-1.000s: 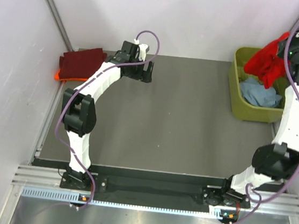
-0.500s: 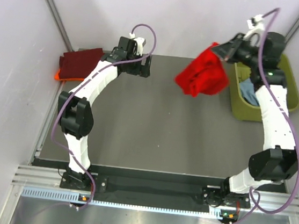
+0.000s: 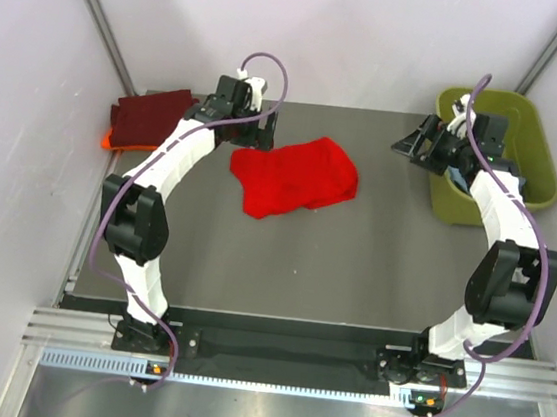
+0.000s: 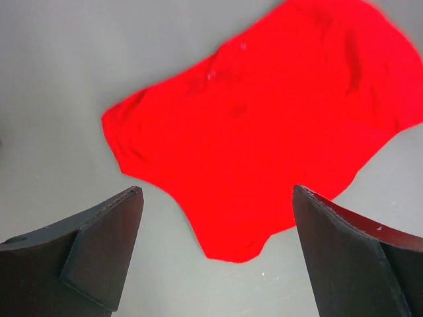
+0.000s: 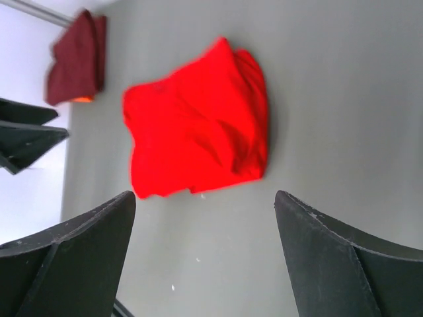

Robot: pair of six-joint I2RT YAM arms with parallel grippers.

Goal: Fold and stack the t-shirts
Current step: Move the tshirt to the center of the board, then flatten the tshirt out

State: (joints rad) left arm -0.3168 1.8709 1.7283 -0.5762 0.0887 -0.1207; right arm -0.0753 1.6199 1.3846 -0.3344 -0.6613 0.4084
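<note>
Top view: red t-shirt [image 3: 295, 175] lies loose and rumpled on the counter [image 3: 352, 267], far-centre, not folded. Left end effector [image 3: 255, 133] sits at the shirt's far-left corner, just beside it; can't tell from here whether it touches. Fingers spread, nothing between them. Right end effector [image 3: 417, 144] is off to the right, over the counter's far-right part beside the olive tub [image 3: 540, 168], well apart from the red shirt. It is spread too and empty. Maroon t-shirt [image 3: 151, 117] is folded at the far-left corner on top of the orange t-shirt [image 3: 108, 139], of which only an edge shows.

Left wrist view: both fingers [image 4: 106, 251] stand wide apart at the bottom of the frame, gripping nothing. The red shirt [image 4: 264, 139] fills the middle and upper right, flat on the grey counter [image 4: 66, 79]. Its nearest hem falls in the gap between the two fingertips, below them, with no contact visible.

Right wrist view: fingers [image 5: 73, 257] wide apart, nothing pinched. The red shirt [image 5: 198, 132] lies ahead of the gap, clear of both tips, with bare counter [image 5: 344, 99] around it. One side is bunched into thicker folds. The maroon shirt [image 5: 76, 56] shows beyond it with a sliver of orange under its edge. The left end effector's dark fingertips poke in at the frame's left edge.
</note>
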